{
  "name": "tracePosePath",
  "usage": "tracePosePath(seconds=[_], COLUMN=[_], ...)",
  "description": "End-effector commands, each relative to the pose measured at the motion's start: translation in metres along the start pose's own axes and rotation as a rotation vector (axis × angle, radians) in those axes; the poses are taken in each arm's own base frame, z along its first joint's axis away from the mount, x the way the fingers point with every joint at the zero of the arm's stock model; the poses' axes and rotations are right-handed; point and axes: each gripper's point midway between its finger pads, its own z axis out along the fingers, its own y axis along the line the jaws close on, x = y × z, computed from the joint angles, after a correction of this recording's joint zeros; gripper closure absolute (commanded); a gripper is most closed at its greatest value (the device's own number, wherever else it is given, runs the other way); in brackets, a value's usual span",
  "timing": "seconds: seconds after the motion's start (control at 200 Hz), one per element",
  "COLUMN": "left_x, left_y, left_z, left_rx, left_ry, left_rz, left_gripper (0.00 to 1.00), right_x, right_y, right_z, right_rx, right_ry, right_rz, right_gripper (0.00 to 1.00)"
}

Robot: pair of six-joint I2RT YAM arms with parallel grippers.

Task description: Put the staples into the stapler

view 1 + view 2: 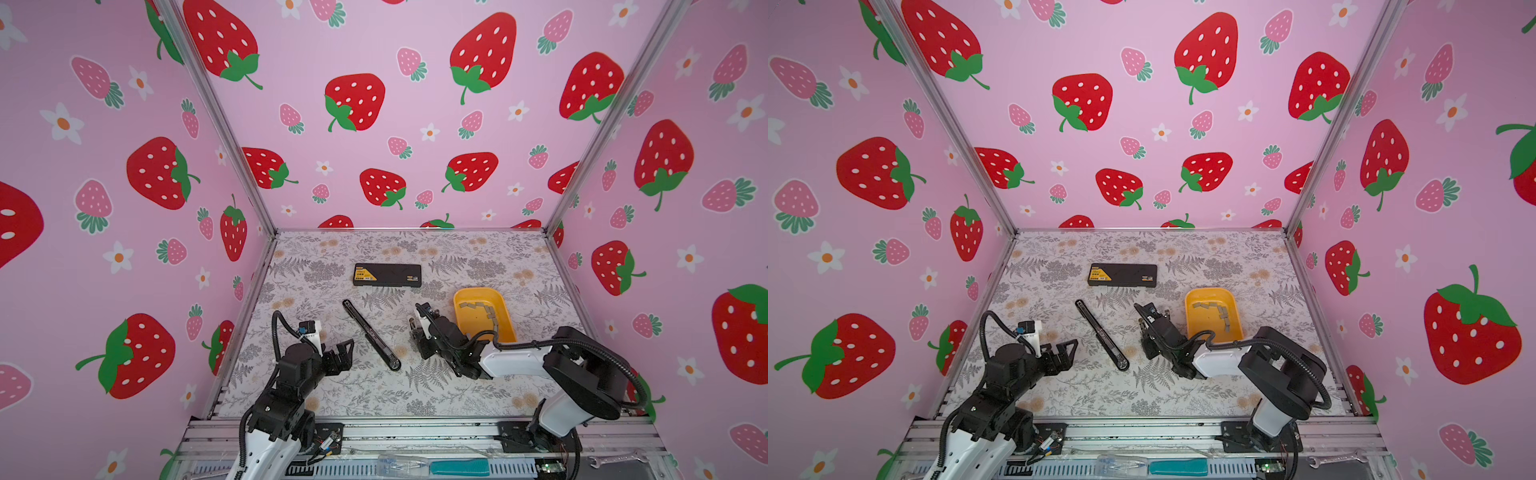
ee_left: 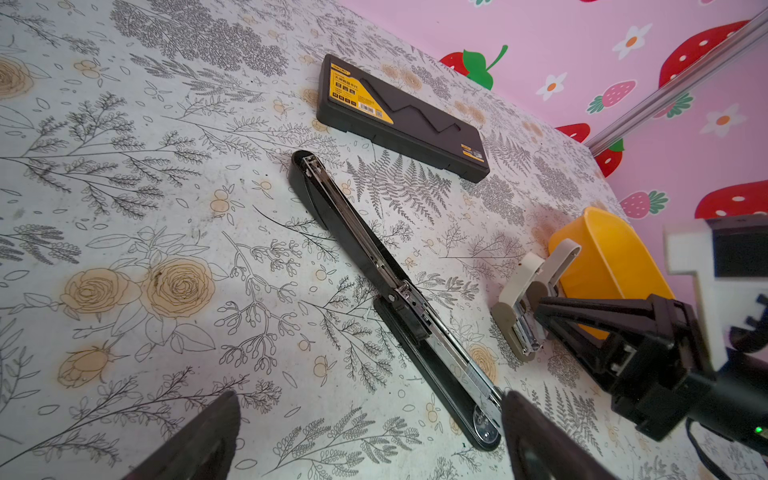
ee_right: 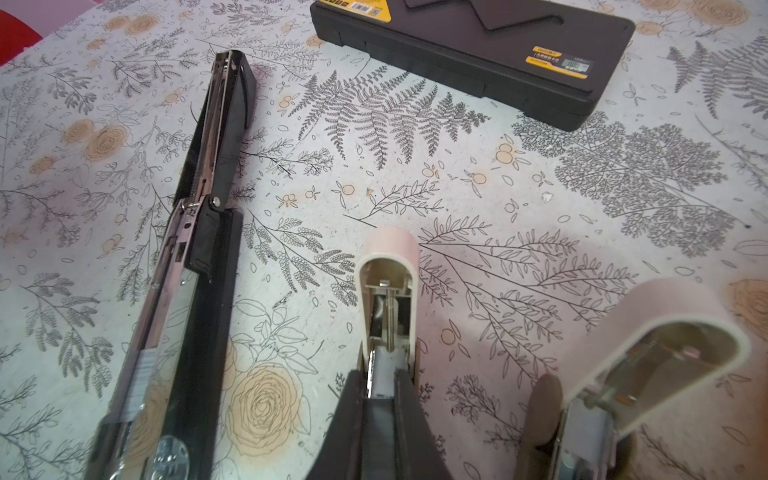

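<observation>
My left gripper hangs spread wide and empty, near the end of the long black stapler, which lies opened flat on the table. To its right, my right gripper is pinching a strip of staples at a small whitish stapler whose lid stands open. A second small stapler sits just beside it. The other staples lie loose in the yellow tray, farthest right. Recommended: hold the stapler level with its channel upward. Take one strip only, align it with the rail, then seat it legs down.
</observation>
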Motion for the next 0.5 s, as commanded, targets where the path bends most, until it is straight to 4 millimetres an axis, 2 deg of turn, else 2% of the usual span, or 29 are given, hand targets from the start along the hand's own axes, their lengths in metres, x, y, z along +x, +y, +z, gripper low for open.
tracePosePath(seconds=[0.0, 0.495], left_x=[-0.0056, -0.0057], left_y=[-0.0025, -0.0024], left_z=[-0.0001, -0.0001], left_rx=[0.011, 0.010], left_ry=[-0.022, -0.023], left_rz=[0.007, 0.007], left_gripper=[0.01, 0.01], right_x=[0.0055, 0.0117], right_y=[-0.0013, -0.0008], right_z=[0.0010, 0.0048], right_rx=[0.011, 0.008], right_ry=[0.000, 0.015], right_rz=[0.010, 0.009], right_gripper=[0.91, 0.91])
